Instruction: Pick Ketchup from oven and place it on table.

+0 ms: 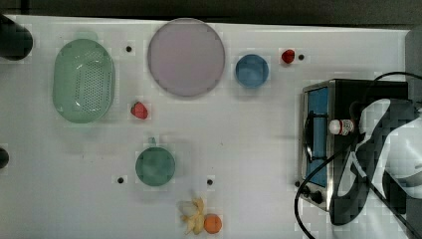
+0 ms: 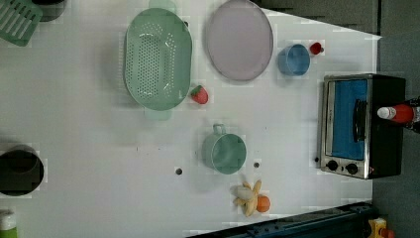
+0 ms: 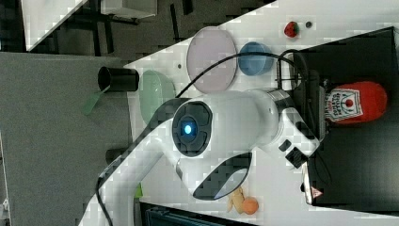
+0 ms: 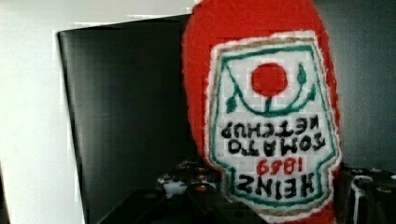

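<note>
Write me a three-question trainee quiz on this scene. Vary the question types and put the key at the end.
1. True or false: the Ketchup sits inside the oven, behind its glass door.
2. The small bowl next to the round plate is: A red, B blue, C black.
3. How many strawberries lie on the table?

Key:
1. False. The Ketchup is held in my gripper above the oven.
2. B.
3. Two.
</note>
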